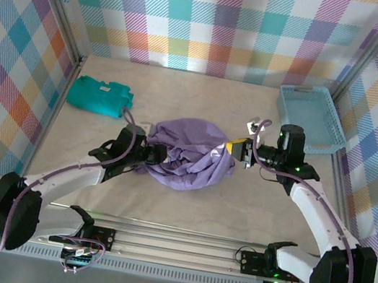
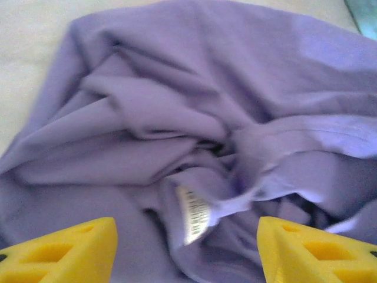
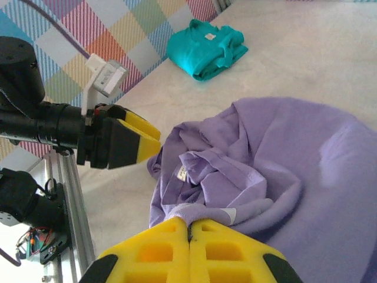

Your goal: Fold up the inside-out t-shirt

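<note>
Teal garment (image 1: 98,95): folded, lying apart at the shirt's 10 o'clock.
Left gripper (image 2: 185,230): fingers spread at 9 o'clock, probably seeking a hold.
Inside-out t-shirt (image 1: 190,153): bunched mid-table, care label exposed.
Right gripper (image 3: 189,223): pressed together, pinching hem at 3 o'clock, likely anchoring.

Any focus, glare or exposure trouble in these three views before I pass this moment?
Top external: evenly lit and sharp, with only faint shadow by the t-shirt. Left wrist: soft all over; the white tag is unreadable and the left hand shows fuzzy yellow fingertips. Right wrist: crisp on the cloth and the teal garment, blown out in the lower left corner.
</note>
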Motion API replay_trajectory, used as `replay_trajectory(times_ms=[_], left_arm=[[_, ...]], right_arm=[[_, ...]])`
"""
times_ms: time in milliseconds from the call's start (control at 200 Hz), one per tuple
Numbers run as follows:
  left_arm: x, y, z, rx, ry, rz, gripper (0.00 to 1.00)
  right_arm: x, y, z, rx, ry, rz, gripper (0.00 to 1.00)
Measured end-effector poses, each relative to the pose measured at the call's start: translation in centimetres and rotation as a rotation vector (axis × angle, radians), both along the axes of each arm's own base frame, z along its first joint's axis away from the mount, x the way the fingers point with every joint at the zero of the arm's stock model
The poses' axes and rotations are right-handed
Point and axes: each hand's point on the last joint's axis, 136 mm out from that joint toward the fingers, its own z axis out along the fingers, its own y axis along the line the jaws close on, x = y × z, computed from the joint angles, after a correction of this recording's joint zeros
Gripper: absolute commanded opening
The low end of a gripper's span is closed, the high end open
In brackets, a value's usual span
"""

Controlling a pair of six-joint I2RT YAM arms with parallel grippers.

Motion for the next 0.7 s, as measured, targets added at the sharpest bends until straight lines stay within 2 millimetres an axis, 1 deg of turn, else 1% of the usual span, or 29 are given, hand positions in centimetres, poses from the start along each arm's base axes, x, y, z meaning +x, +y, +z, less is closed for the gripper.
replay_trajectory(times_ms=[80,130,155,215,235,280,285,315,335,375,430,485,530,535,570,575,585,600,605,610,615,625,650,660,665,685,695,700], left_arm=[[1.1,-2.2,0.0,0.045,0.000,-0.066,0.64],[1.8,-3.4,-0.5,0.075,0.007,-0.101,0.61],[2.1,-3.8,-0.8,0.090,0.011,-0.117,0.58],[2.8,-4.7,-1.9,0.128,0.028,-0.148,0.45],[3.1,-4.9,-2.3,0.133,0.037,-0.146,0.39],[3.4,-5.1,-3.1,0.162,0.055,-0.162,0.19],[3.4,-5.1,-3.2,0.165,0.055,-0.164,0.19],[3.6,-5.2,-3.6,0.179,0.066,-0.166,0.10],[3.7,-5.2,-3.8,0.185,0.072,-0.166,0.07],[3.9,-5.1,-3.9,0.197,0.077,-0.165,0.03],[4.0,-5.1,-3.1,0.202,0.069,-0.163,0.00],[4.3,-5.2,-1.2,0.176,0.041,-0.152,0.00],[4.5,-5.1,1.6,0.133,-0.005,-0.136,0.00],[4.5,-5.1,2.2,0.120,-0.015,-0.132,0.00],[4.6,-5.0,4.9,0.063,-0.058,-0.118,0.00],[4.6,-5.0,5.6,0.047,-0.068,-0.114,0.00],[4.6,-4.9,6.2,0.032,-0.078,-0.110,0.00],[4.6,-4.8,7.6,0.004,-0.102,-0.102,0.00],[4.5,-4.7,8.4,-0.016,-0.114,-0.096,0.00],[4.5,-4.6,8.8,-0.025,-0.118,-0.094,0.00],[4.5,-4.6,9.5,-0.043,-0.129,-0.090,0.00],[4.5,-4.4,10.2,-0.057,-0.142,-0.087,0.00],[4.5,-3.8,13.2,-0.127,-0.191,-0.065,0.00],[4.6,-3.6,13.9,-0.139,-0.204,-0.060,0.00],[4.6,-3.4,14.6,-0.157,-0.217,-0.052,0.00],[4.6,-2.8,16.8,-0.208,-0.251,-0.034,0.00],[4.6,-2.6,17.4,-0.223,-0.263,-0.029,0.00],[4.6,-2.3,18.1,-0.241,-0.275,-0.021,0.00]], right_arm=[[-0.1,-0.1,0.4,0.003,-0.018,-0.001,0.00],[-0.1,-0.1,0.4,0.000,-0.020,-0.004,0.00],[0.0,-0.1,0.4,-0.001,-0.019,-0.006,0.00],[0.0,-0.1,0.4,-0.003,-0.020,-0.009,0.00],[0.0,-0.1,0.4,-0.003,-0.020,-0.010,0.00],[0.1,-0.2,0.4,-0.006,-0.020,-0.015,0.00],[0.1,-0.2,0.3,-0.007,-0.021,-0.016,0.00],[0.1,-0.3,0.3,-0.010,-0.019,-0.021,0.00],[0.1,-0.3,0.3,-0.013,-0.020,-0.025,0.00],[0.2,-0.5,0.3,-0.021,-0.019,-0.038,0.00],[0.5,-0.8,0.7,-0.035,-0.023,-0.065,0.00],[0.9,-1.2,1.8,-0.049,-0.043,-0.100,0.00],[1.1,-1.6,3.3,-0.055,-0.079,-0.131,0.00],[1.1,-1.7,3.7,-0.054,-0.087,-0.136,0.00],[1.2,-2.0,5.3,-0.055,-0.126,-0.158,0.00],[1.1,-2.1,5.6,-0.055,-0.135,-0.162,0.00],[1.1,-2.2,6.0,-0.054,-0.145,-0.168,0.00],[1.1,-2.3,6.9,-0.053,-0.167,-0.176,0.00],[1.1,-2.4,7.3,-0.052,-0.180,-0.180,0.00],[1.0,-2.4,7.6,-0.052,-0.184,-0.182,0.00],[1.0,-2.4,7.7,-0.052,-0.189,-0.184,0.00],[1.0,-2.5,8.4,-0.050,-0.204,-0.190,0.00],[0.8,-2.8,10.0,-0.047,-0.248,-0.201,0.00],[0.7,-2.9,10.6,-0.044,-0.266,-0.205,0.00],[0.7,-2.9,10.9,-0.044,-0.272,-0.207,0.00],[0.5,-3.1,12.2,-0.043,-0.308,-0.216,0.00],[0.4,-3.2,12.8,-0.041,-0.325,-0.220,0.00],[0.4,-3.2,13.0,-0.041,-0.332,-0.221,0.00]])
